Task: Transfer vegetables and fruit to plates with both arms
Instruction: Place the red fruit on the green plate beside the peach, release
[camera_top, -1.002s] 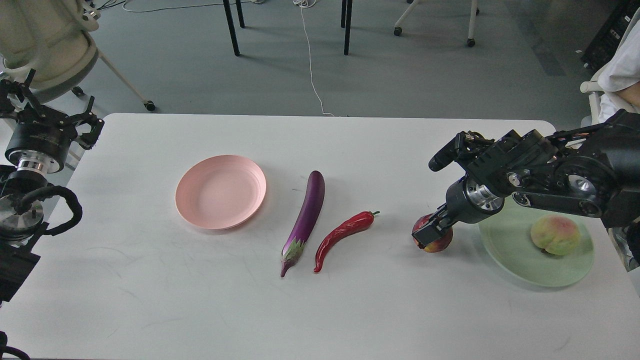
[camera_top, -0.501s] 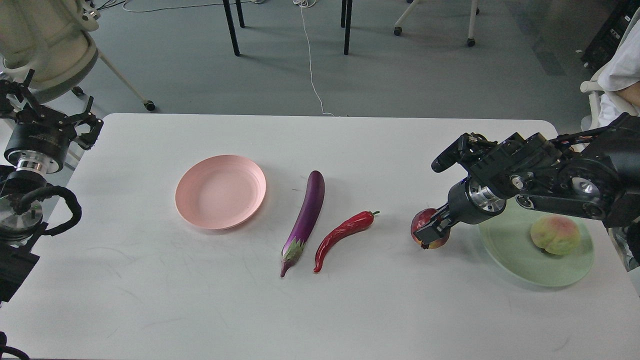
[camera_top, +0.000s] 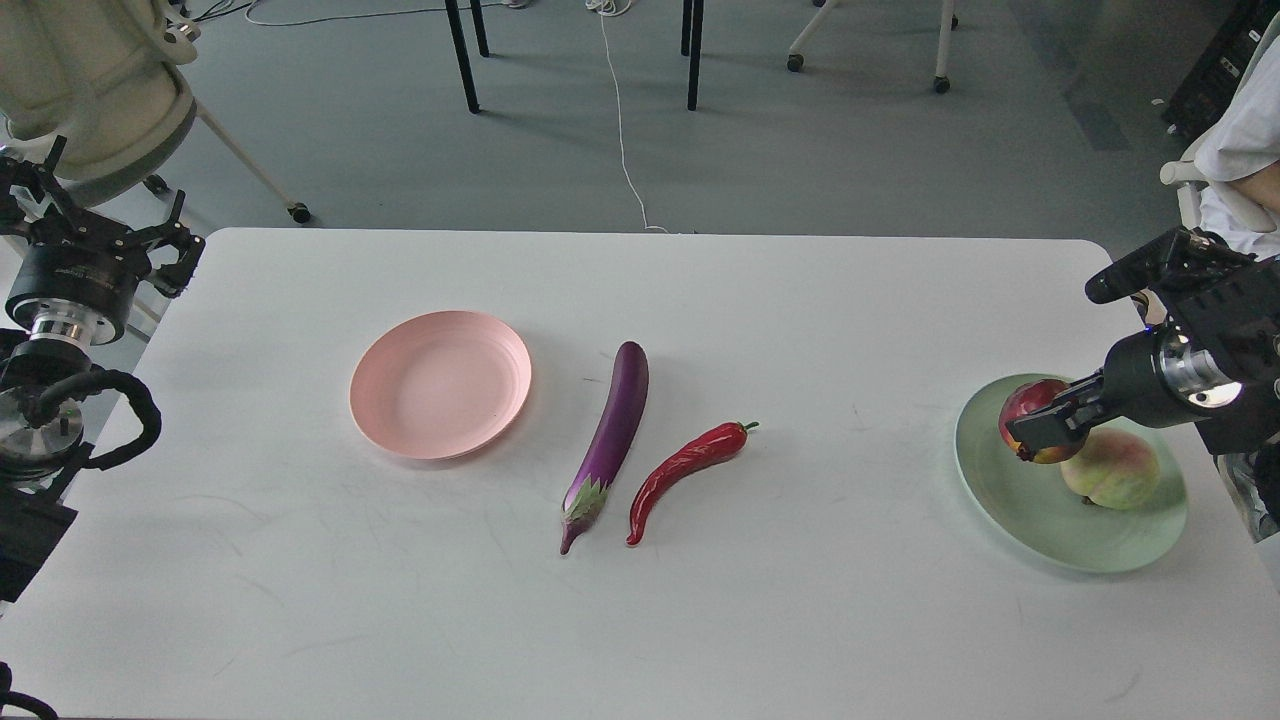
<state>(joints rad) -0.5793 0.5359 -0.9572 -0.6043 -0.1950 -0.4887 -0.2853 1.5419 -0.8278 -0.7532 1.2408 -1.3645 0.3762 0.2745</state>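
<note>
My right gripper (camera_top: 1040, 428) is shut on the dark red pomegranate (camera_top: 1030, 403) and holds it over the left part of the pale green plate (camera_top: 1020, 510), right beside the green-pink peach (camera_top: 1112, 470) lying on that plate. The purple eggplant (camera_top: 612, 430) and the red chili pepper (camera_top: 685, 468) lie side by side on the white table at its middle. The pale pink plate (camera_top: 441, 383) sits to their left with nothing on it. My left gripper (camera_top: 100, 235) is off the table's far left edge, its fingers spread apart and holding nothing.
The white table (camera_top: 640, 620) spans the view. A beige chair (camera_top: 90, 80) stands behind my left arm. Chair and table legs and a white cable (camera_top: 625, 150) are on the floor beyond. A person in white (camera_top: 1240, 140) sits at the far right.
My right gripper has lifted the pomegranate from the table left of the green plate and carried it right, over the plate beside the peach. The left arm has barely moved.
</note>
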